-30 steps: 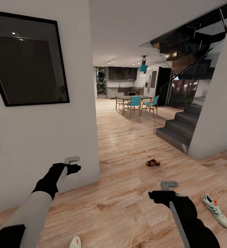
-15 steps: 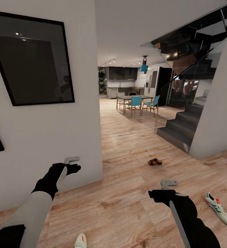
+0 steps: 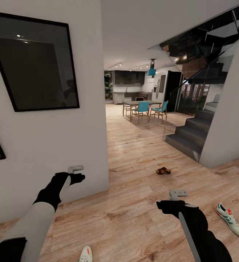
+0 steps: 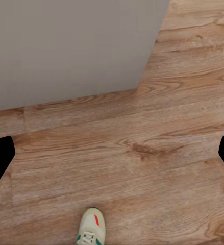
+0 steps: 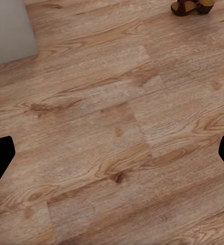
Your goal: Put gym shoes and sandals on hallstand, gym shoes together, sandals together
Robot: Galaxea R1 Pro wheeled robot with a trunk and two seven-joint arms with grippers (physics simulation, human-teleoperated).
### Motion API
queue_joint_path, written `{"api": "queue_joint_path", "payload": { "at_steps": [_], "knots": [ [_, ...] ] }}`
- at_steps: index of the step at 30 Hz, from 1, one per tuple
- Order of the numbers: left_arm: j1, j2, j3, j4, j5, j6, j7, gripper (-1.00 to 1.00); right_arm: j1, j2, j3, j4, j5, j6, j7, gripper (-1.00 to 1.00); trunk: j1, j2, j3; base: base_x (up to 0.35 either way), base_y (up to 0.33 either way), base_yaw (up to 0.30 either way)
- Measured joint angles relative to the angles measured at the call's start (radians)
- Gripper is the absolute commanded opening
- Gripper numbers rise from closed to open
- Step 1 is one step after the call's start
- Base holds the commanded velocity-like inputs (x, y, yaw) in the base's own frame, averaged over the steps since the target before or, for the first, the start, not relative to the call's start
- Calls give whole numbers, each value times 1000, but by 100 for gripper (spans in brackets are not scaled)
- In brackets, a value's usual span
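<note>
Nothing is racked yet: 1 gym shoe lies near right on the corridor floor, another near centre, 1 sandal farther off. Left gripper and right gripper hold nothing, fingers spread wide

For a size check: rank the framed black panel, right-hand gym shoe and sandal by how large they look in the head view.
1. Framed black panel, by far the largest.
2. Gym shoe.
3. Sandal, the smallest; it lies farther away, so its true size may match the shoe's.
</note>
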Motion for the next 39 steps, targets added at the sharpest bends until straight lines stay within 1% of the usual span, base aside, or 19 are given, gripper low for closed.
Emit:
{"api": "queue_joint_path", "payload": {
  "at_steps": [6, 24, 26, 30, 39],
  "knots": [
    [0, 0, 0, 0, -5, -1, 2, 100, 0, 0, 0, 0, 0, 0, -1, 100, 0, 0, 0, 0, 0, 0],
    [0, 0, 0, 0, -5, -1, 2, 100, 0, 1, 0, 0, 0, 0, -2, 100, 0, 0, 0, 0, 0, 0],
    [0, 0, 0, 0, -5, -1, 2, 100, 0, 1, 0, 0, 0, 0, -3, 100, -8, 14, 6, 0, 0, 0],
    [0, 0, 0, 0, -5, -1, 2, 100, 0, 1, -1, 0, 0, 0, -3, 100, -8, 14, 6, 0, 0, 0],
    [0, -1, 0, 0, -4, -1, 2, 100, 0, 1, -3, 0, 0, 0, -3, 100, -8, 14, -1, 0, 0, 0]
  ]
}}
